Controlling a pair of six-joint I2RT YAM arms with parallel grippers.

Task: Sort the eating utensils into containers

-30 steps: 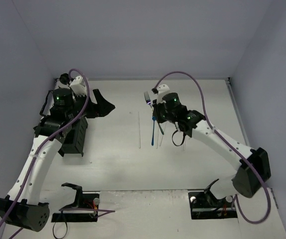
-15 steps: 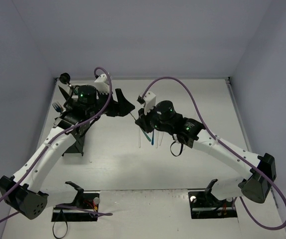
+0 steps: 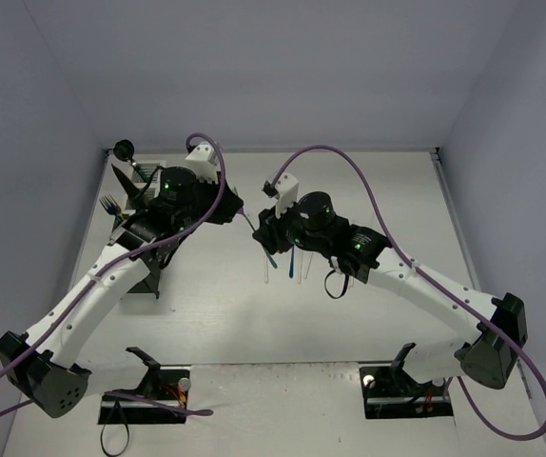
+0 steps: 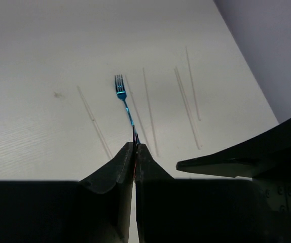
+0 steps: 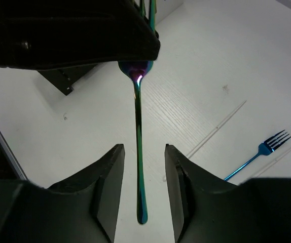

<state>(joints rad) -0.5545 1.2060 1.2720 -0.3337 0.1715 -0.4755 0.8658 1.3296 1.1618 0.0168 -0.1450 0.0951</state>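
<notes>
A slim teal utensil (image 5: 139, 152) hangs in the air between the two grippers above the table's middle. My left gripper (image 4: 135, 147) is shut on its upper end, which is hidden between the fingers (image 5: 84, 35). My right gripper (image 5: 143, 172) is open, its fingers on either side of the handle without touching it. In the top view the left gripper (image 3: 240, 211) and right gripper (image 3: 265, 238) are nearly tip to tip. A blue fork (image 4: 121, 91) and several pale chopsticks (image 4: 149, 109) lie on the table below. A black container (image 3: 146, 271) stands at the left, partly under the left arm.
Fork heads (image 3: 111, 204) stick up at the far left beside the left arm. The blue fork (image 3: 293, 259) and a chopstick (image 5: 216, 129) lie under the right arm. Purple cables loop over both arms. The arm bases sit at the near edge.
The left arm swung right from the containers to the right gripper and shut on the teal utensil's upper end. The right gripper, shut on the handle before, has opened.
</notes>
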